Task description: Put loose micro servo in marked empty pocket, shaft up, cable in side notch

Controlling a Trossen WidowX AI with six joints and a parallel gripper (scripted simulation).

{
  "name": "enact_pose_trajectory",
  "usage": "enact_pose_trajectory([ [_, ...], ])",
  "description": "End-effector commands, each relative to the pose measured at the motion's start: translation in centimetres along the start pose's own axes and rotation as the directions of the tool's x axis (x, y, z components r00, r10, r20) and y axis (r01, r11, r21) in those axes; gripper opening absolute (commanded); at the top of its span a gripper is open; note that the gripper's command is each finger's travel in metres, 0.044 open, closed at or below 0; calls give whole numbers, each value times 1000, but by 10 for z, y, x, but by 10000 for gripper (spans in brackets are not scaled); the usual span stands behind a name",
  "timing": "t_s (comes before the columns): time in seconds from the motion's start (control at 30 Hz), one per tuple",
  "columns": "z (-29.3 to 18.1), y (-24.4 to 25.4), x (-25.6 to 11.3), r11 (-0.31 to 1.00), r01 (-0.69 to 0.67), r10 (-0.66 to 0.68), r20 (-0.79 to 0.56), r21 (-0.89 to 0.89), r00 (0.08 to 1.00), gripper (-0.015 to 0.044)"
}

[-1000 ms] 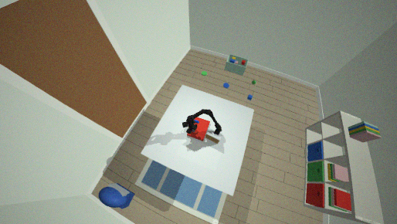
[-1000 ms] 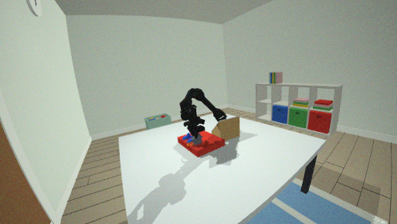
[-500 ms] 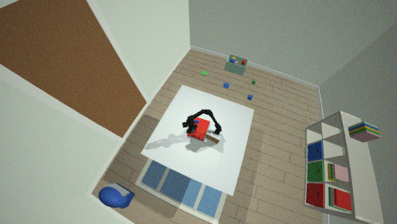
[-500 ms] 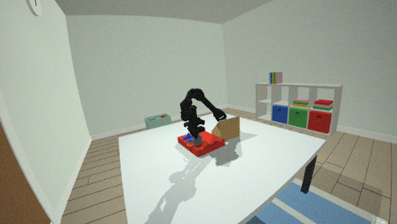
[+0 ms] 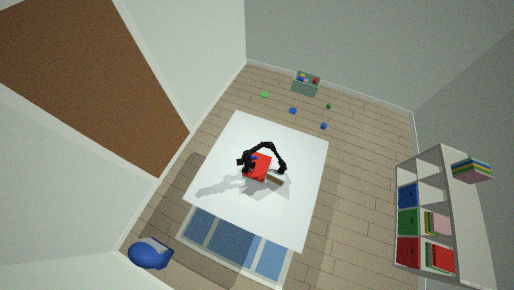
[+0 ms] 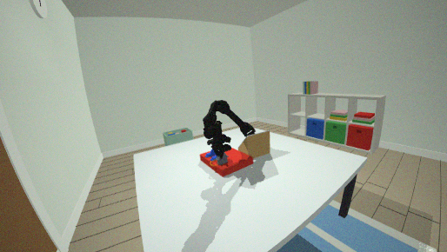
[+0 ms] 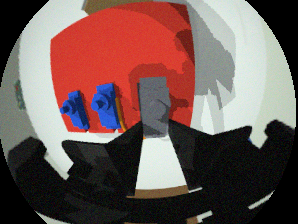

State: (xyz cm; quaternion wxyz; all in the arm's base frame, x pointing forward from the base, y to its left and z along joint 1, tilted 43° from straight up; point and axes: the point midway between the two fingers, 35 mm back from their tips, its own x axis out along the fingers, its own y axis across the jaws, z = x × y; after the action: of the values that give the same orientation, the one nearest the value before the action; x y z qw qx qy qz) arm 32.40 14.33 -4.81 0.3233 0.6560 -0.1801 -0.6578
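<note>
The grey micro servo [image 6: 223, 160] [image 7: 154, 102] is between the fingers of my gripper [image 7: 155, 123], which is shut on it. The gripper points down over the near part of the red deck [image 5: 263, 168] [image 6: 239, 162] [image 7: 100, 50]. The servo is at or just above the deck; its height is too unclear to tell. Two blue servos [image 7: 77, 111] [image 7: 108, 109] stand on the deck to its left in the wrist view. An orange cable [image 7: 120, 115] runs beside the nearer one. The marked pocket, the notch and the grey servo's ears cannot be made out.
A tan block [image 5: 275, 180] [image 6: 262, 144] stands on the white table [image 5: 295, 215] [image 6: 174, 187], beside the deck near the arm's base. The arm arches over the deck. A shelf [image 5: 404, 172] [image 6: 296, 104] and a green toy box [image 5: 304, 89] [image 6: 179, 139] are away from the table.
</note>
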Motion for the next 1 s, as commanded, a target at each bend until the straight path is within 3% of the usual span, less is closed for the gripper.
enact_pose_trajectory([
  [0.0, 0, 0, 4, 1000, -5, 5, -3, -4, 1000, 0],
  [0.93, 0, 0, 32, 1000, -6, 6, -4, -4, 1000, 0],
  [0.97, 0, 0, 31, 1000, -6, 6, -4, -4, 1000, 26],
])
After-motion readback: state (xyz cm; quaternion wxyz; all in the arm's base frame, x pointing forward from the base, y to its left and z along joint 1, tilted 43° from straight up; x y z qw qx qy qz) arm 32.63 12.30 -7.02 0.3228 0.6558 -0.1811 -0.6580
